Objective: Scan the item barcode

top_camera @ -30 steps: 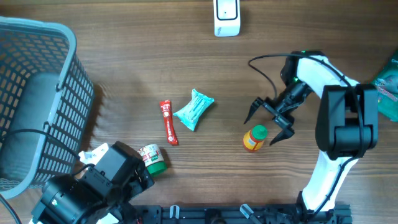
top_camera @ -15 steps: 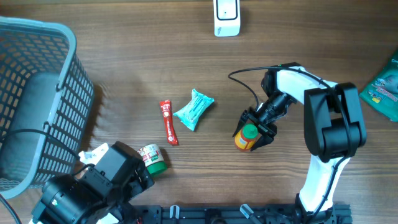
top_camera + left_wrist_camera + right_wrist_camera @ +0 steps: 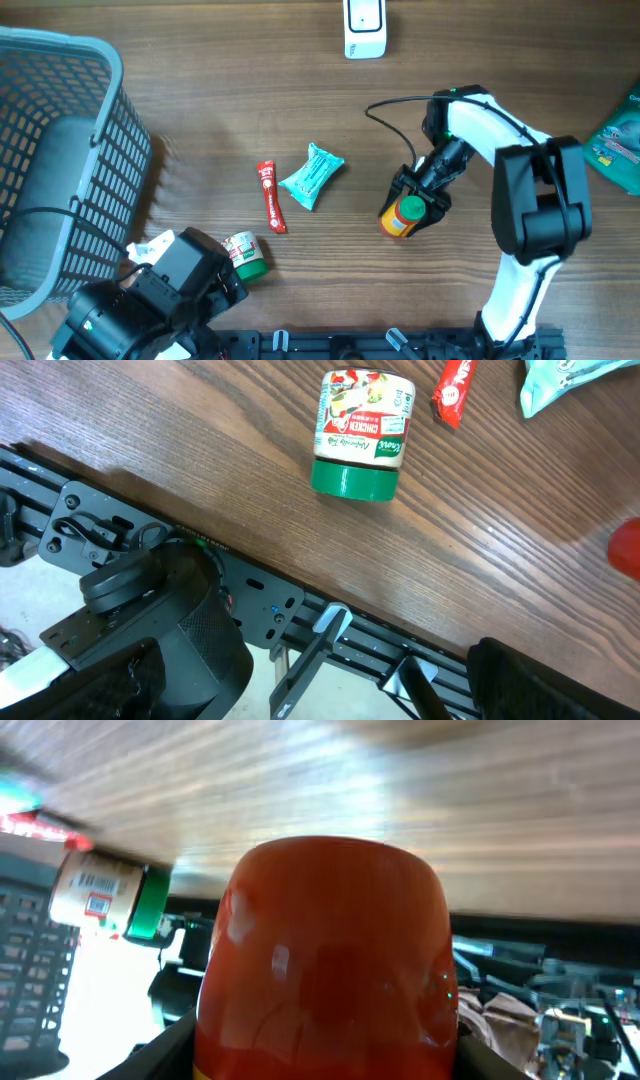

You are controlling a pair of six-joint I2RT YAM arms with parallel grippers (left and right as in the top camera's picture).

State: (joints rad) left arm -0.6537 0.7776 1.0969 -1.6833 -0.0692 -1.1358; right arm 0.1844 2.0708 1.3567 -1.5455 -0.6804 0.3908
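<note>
An orange bottle (image 3: 404,217) with a green cap is held over the wooden table right of centre. My right gripper (image 3: 412,206) straddles it, a finger pressed on each side. The right wrist view is filled by the bottle's orange body (image 3: 325,960) between the two dark fingers (image 3: 165,1055). A white scanner (image 3: 364,26) stands at the table's far edge. My left gripper (image 3: 320,700) hangs open over the table's front edge at the lower left, holding nothing.
A green-lidded can (image 3: 245,255) lies near the left arm, and also appears in the left wrist view (image 3: 360,435). A red sachet (image 3: 270,196) and a teal packet (image 3: 312,176) lie mid-table. A grey basket (image 3: 60,150) fills the left side. A green packet (image 3: 622,140) sits at the right edge.
My right gripper has moved left onto the orange bottle and closed its fingers around it; the bottle has shifted slightly left. The left arm has not moved.
</note>
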